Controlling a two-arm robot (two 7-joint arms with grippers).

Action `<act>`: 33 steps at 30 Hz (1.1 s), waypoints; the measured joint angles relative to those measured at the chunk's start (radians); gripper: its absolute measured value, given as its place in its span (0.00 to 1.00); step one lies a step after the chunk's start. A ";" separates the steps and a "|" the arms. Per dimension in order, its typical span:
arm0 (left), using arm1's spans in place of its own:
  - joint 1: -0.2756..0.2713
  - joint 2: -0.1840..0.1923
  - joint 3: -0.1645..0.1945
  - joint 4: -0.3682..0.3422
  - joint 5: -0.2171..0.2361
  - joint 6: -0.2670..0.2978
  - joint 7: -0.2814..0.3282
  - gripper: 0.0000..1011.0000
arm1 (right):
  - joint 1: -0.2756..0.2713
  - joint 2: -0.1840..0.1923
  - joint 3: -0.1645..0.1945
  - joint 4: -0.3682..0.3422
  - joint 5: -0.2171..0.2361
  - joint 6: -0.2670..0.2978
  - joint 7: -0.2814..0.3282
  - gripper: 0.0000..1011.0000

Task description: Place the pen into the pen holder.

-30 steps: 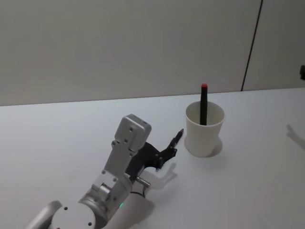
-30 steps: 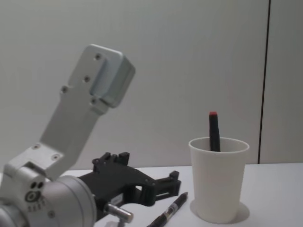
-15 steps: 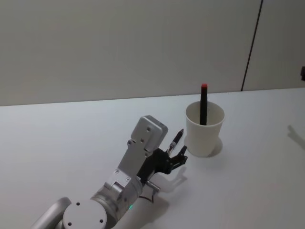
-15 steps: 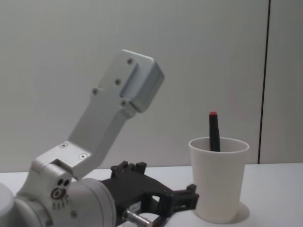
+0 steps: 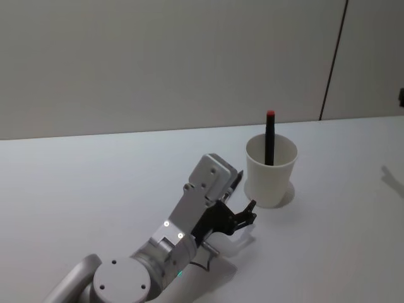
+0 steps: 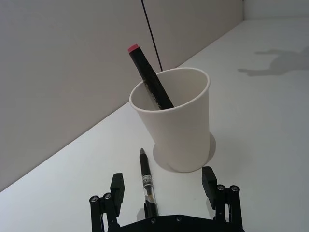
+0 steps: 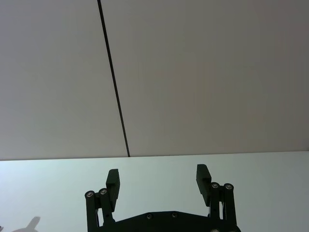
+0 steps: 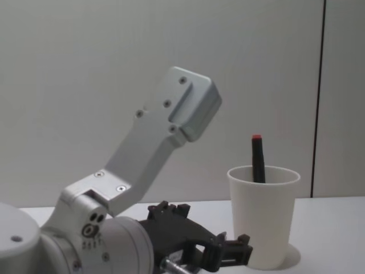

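Left tool (image 6: 162, 180) advanced toward pen holder (image 6: 176, 130) over last second. Now low over counter (image 6: 270, 125), jaws wide, straddling pen (image 6: 146, 186). Pen flat on counter between fingers, clear of both, tip pointing at holder base, just short of it. Holder upright toward counter's far edge, right of centre; red-capped marker (image 6: 150, 82) leaning inside. Right tool (image 7: 158, 180) idle, jaws wide, facing wall.

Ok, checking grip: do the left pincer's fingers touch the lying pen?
Apart. Left wrist view: pen lies between open fingers of the left pincer, gaps either side.
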 joint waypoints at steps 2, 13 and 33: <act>-0.001 -0.002 0.000 0.003 0.003 0.004 -0.001 0.99 | 0.000 0.000 0.000 0.000 0.000 0.000 0.000 0.99; 0.003 -0.016 0.002 0.026 0.005 0.024 0.015 0.99 | 0.000 0.000 0.000 0.000 0.000 0.001 0.000 0.99; 0.034 -0.027 -0.009 0.046 -0.053 0.027 0.087 0.99 | 0.000 0.000 0.000 0.000 0.000 0.001 0.000 0.99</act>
